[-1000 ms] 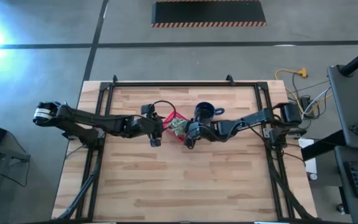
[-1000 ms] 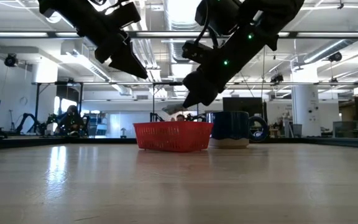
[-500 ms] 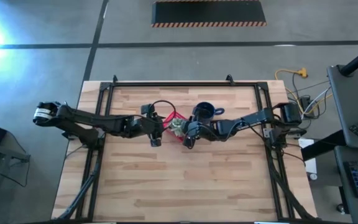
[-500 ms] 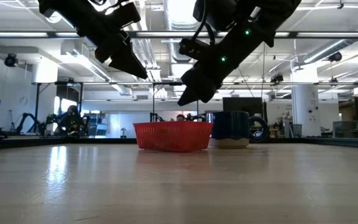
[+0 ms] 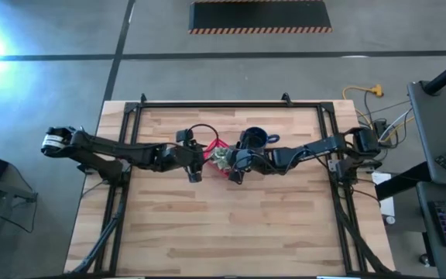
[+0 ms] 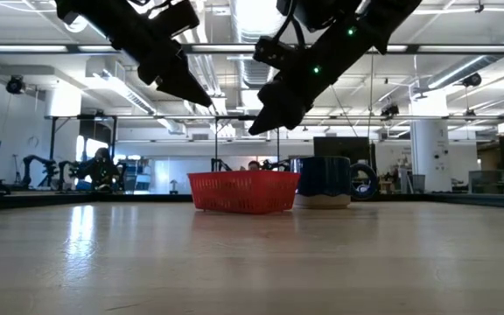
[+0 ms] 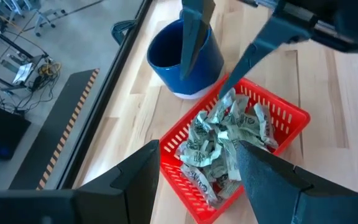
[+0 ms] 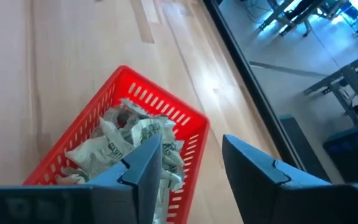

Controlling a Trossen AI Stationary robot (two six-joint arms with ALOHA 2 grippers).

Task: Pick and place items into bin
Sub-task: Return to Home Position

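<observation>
A heap of items (image 7: 222, 140), crumpled pale green-and-white wrappers with fine print, all lying inside the bin (image 7: 291, 115). Filled to about rim height, with a few folds poking above it. Red plastic for the bin, rectangular, low-walled, the walls slotted into thin vertical ribs. Set on the pale plank table (image 5: 246, 225), a little toward 12 o'clock from the centre in the high view.

Just beside the bin at about 2 o'clock, a glossy dark blue mug (image 7: 166, 59), round, white at the base, handle turned away from the bin; whether touching the bin cannot be told.

At about 8 o'clock of the bin, the left gripper (image 6: 204, 101), hanging well above the rim, fingers half open with nothing between them. At about 4 o'clock, the right gripper (image 6: 256, 127), likewise raised above the rim, its two slim fingers parted and empty. Between the two tips, open air straight over the bin.

Toward 6 o'clock, a broad stretch of bare wood. At 12 o'clock, the black frame rail (image 5: 231, 105) along the table edge, with a narrow strip of wood between it and the bin. At 3 and 9 o'clock, the two dark arms lying across the table.
</observation>
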